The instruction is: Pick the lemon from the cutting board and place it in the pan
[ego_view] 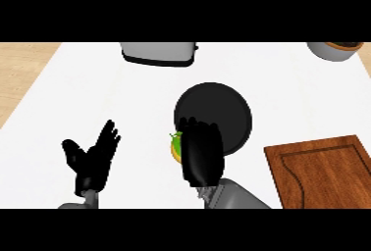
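Head view: our right robot hand is curled around the small yellow-green lemon, which peeks out at its left side, at the near-left rim of the round black pan. Pan centre lies just ahead, slightly right. Left robot hand rests open on the white worktop. Brown wooden cutting board sits to the right.

A white tabletop is seen carrying a black pan at its middle, a wooden cutting board at the right, a grey toaster at the far edge and a grey pot at the far right corner.
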Robot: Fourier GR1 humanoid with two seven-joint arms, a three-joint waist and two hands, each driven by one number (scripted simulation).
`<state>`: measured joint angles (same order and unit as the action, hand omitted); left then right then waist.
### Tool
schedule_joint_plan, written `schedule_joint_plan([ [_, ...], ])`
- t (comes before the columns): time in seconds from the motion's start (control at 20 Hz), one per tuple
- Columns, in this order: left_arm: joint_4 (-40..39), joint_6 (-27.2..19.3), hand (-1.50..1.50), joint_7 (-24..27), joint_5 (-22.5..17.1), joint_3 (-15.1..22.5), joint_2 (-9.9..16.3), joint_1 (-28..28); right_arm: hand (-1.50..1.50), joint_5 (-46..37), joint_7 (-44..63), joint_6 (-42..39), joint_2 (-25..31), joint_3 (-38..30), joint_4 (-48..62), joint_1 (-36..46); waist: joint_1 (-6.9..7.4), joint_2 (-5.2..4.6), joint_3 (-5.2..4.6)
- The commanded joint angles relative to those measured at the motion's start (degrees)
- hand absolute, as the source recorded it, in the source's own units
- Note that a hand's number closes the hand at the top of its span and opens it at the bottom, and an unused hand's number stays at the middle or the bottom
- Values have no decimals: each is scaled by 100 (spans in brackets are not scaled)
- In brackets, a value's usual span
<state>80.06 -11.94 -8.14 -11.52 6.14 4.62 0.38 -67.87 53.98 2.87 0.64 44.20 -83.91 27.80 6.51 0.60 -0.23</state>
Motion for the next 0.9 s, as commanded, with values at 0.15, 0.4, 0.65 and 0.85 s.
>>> schedule_joint_plan([
  [0.15,-91,-45,0,-76,-45,-85,-29,-171,150,-335,2246,601,-62,1005,-212,909,-113,-31,11],
  [0.4,-24,25,0,-32,-10,-22,6,-66,150,-66,2730,463,-60,801,-167,1517,-77,-34,12],
  [0.65,-142,59,0,143,-45,-134,31,-10,150,232,2706,1015,-60,403,240,1889,-79,-100,13],
  [0.85,-98,29,0,146,-112,-254,45,-43,150,56,2601,1475,-60,349,921,2027,-208,-108,16],
])
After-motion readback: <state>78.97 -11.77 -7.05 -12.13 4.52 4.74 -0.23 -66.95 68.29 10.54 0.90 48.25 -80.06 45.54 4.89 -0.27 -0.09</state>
